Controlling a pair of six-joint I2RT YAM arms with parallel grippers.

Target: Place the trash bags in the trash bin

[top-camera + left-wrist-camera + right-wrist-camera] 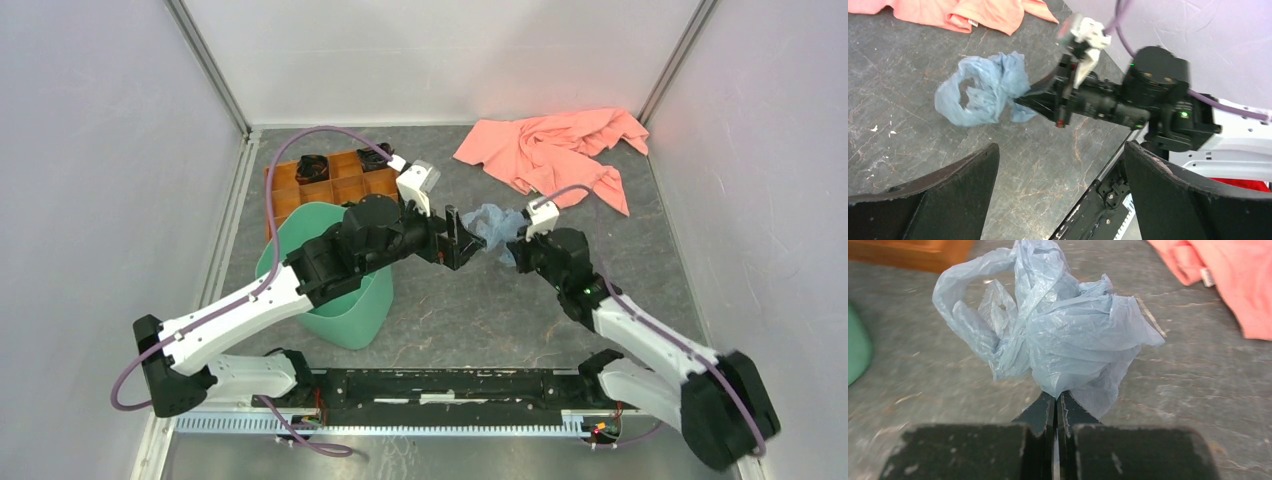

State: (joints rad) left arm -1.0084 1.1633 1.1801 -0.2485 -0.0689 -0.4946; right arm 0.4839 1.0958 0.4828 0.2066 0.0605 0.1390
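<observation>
Nearest the arm bases, the trash bin [355,315] is seen on the left side of the surface [480,330], its mouth partly covered by the left arm, which reaches across it. Further out, at mid-surface, the right gripper [1055,401] is closed tightly on a lower fold of the trash bag [1068,340]. Only a small pinch of film is held, and the rest is bunched in a crumpled ball beyond the fingertips. The left gripper [1062,150] is held wide open with nothing in it, just beside the bag on the bin's side. The step in hand is judged to be the handover of the bag to the left gripper. The bag would best be raised slowly and straight up, so that the thin film is not torn or pulled out of the narrow pinch, and high enough for the hanging bulk to clear the rim. Since the path is crossed by the left arm, that arm should first take the bag from the right gripper. The release should be made well inside the mouth, as light film may cling or drift. Beyond, the orange tray [345,185] behind the bin and the salmon-pink cloth [550,150] at the far right should be left untouched.
</observation>
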